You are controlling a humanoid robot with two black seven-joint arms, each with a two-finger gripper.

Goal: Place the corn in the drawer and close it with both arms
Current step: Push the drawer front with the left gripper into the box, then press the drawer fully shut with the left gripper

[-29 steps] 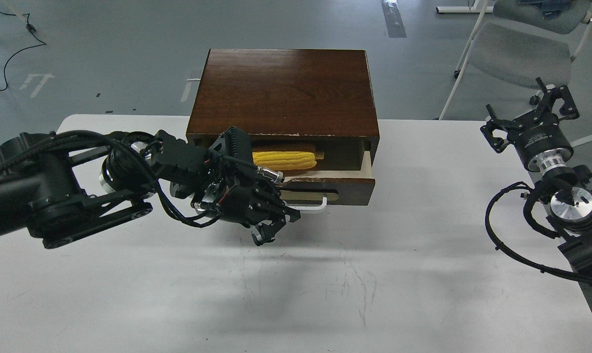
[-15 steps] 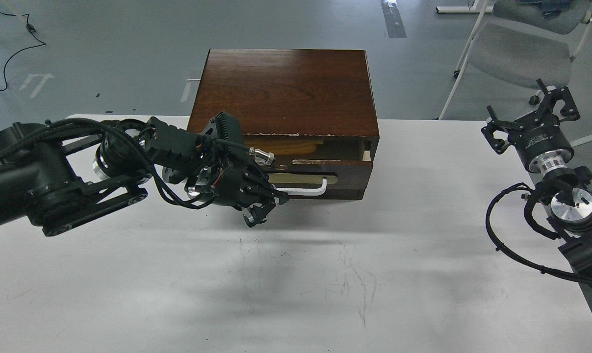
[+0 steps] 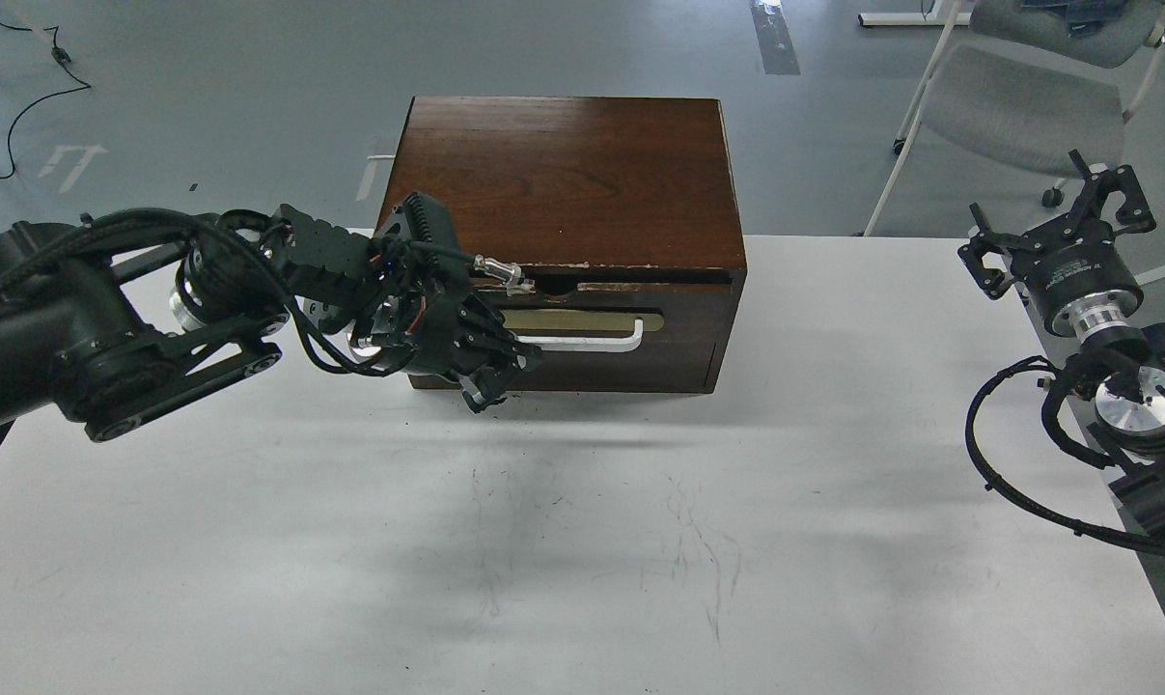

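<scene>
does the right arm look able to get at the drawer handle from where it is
Probably yes: the right gripper is off at the table's right edge, and the right end of the white handle shows uncovered; the left gripper crowds only its left end.

A white table [image 3: 640,541] filled the lower part of the view, its surface marked with faint dark scuffs near the middle and soft shadows toward the far edge. Beyond its far edge lay a grey floor [image 3: 254,97], with a black cable [image 3: 37,82] trailing at the top left corner, pale painted marks, and a strip of grey tape [image 3: 773,37] near the top edge. At the top right stood a grey chair [image 3: 1026,87] on a white frame.
</scene>
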